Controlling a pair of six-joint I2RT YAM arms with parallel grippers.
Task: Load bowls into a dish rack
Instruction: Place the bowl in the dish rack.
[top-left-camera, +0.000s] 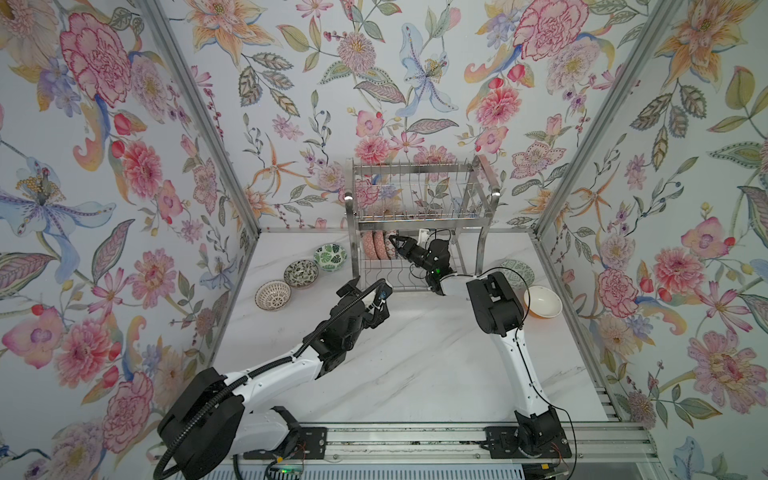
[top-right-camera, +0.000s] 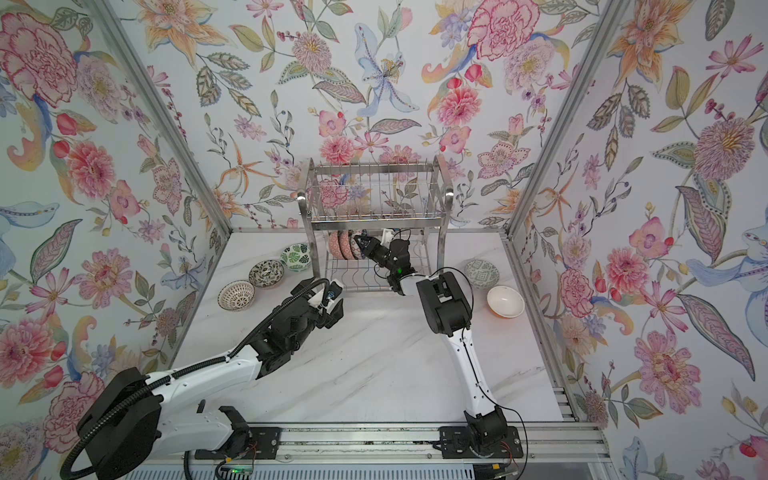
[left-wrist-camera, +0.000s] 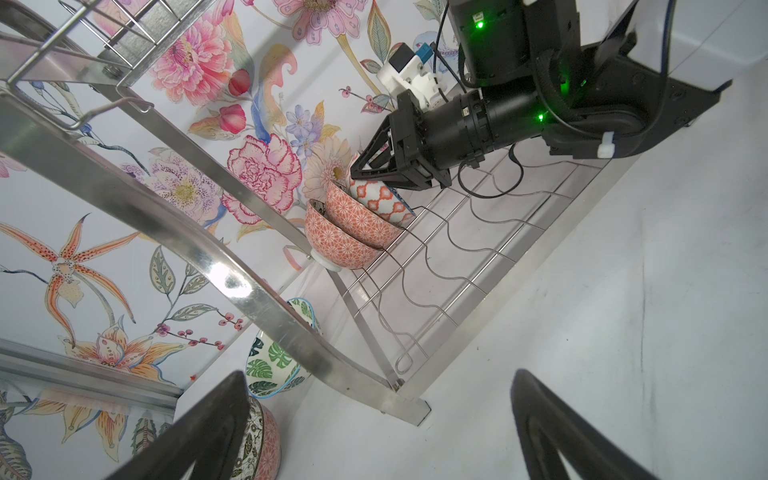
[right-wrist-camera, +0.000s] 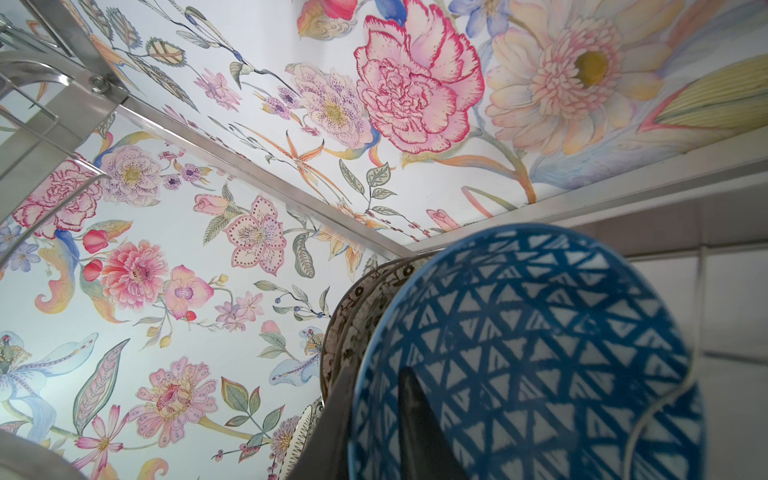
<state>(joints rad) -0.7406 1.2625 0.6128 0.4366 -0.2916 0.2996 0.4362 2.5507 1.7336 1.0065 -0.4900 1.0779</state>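
Bowl with blue triangles stands in the dish rack's lower tier, rim between right tool's fingers; whether they pinch is unclear. Left tool, wide apart, is nearer the green-leaf bowl.

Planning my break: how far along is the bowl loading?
Done: two pinkish bowls sit on the lower tier of the dish rack. In hand: the right tool straddles the rim of the blue-triangle bowl beside them. To do: three bowls and two more wait on the table.

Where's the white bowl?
In both top views the white bowl sits on the marble table, right of the dish rack, just in front of the pale green bowl.
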